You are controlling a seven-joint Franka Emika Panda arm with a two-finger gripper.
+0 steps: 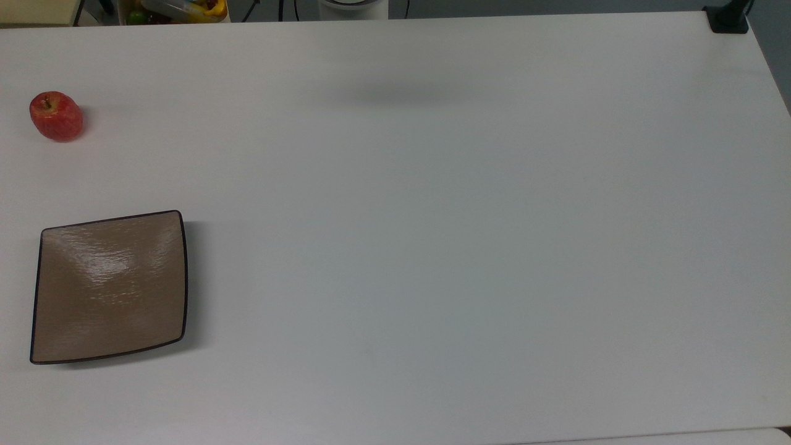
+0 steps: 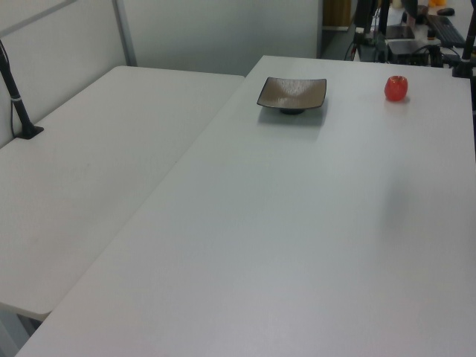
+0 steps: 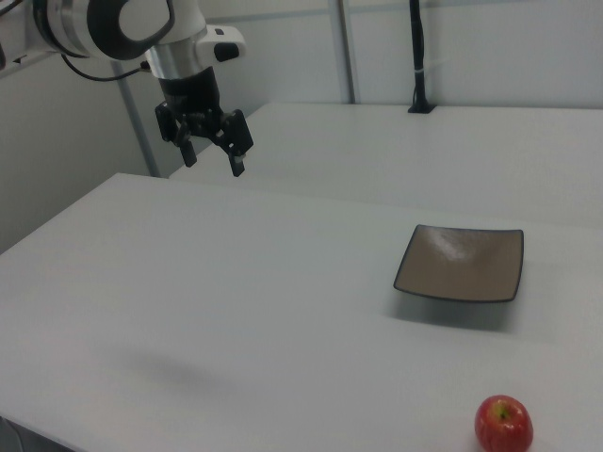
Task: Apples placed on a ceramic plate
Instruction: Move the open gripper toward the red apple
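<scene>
A small red apple (image 1: 55, 116) with a yellow-green patch at its stem stands alone on the white table at the top view's far left; it is also the apple (image 2: 396, 88) and the apple (image 3: 503, 424). The square tan-brown ceramic plate (image 1: 109, 287) with a dark rim lies empty, apart from the apple; the same plate (image 2: 291, 93) and plate (image 3: 461, 263) appear from the sides. In the right view, my gripper (image 3: 213, 159) hangs open high above the table at the right view's upper left, far from both, holding nothing.
The white table (image 1: 432, 216) is broad and bare. A second white table (image 2: 82, 171) adjoins it. A black clamp post (image 1: 728, 17) sits at the top view's top right corner. Cluttered items (image 1: 179, 9) lie beyond the far edge.
</scene>
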